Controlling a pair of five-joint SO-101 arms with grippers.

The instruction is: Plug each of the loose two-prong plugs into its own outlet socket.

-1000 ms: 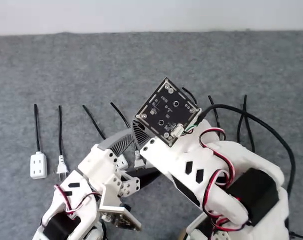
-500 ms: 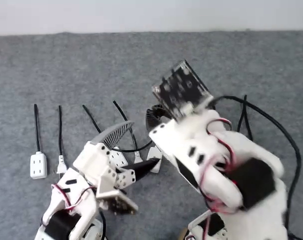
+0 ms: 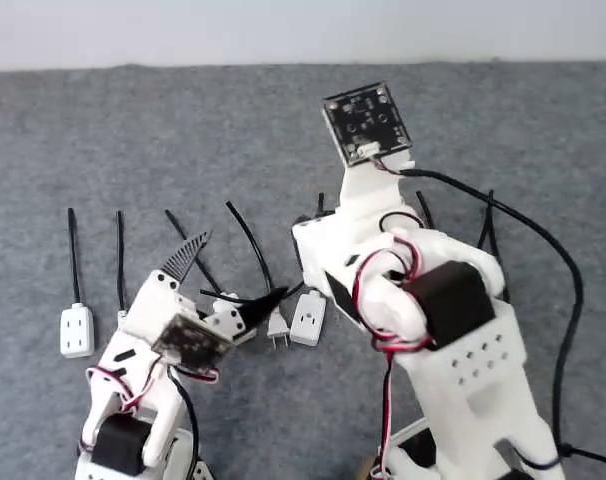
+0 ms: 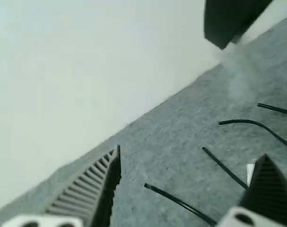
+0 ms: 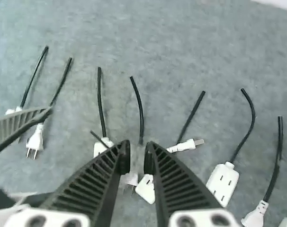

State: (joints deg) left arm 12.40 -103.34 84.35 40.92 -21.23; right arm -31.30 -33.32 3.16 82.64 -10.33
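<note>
We judge the first pairing is in hand: a plug [image 3: 276, 327] lies just beside the middle socket [image 3: 307, 318], unseated. Our right gripper [image 5: 136, 153] hangs over that socket, jaws narrow and empty. Our left gripper [image 3: 238, 268] sits near the plug, jaws wide. Next, one arm should pinch the plug while the other steadies the socket, with prongs lined to slots. A grey felt mat [image 3: 103, 140] lies underneath, with a white wall [image 3: 283, 30] beyond.
</note>
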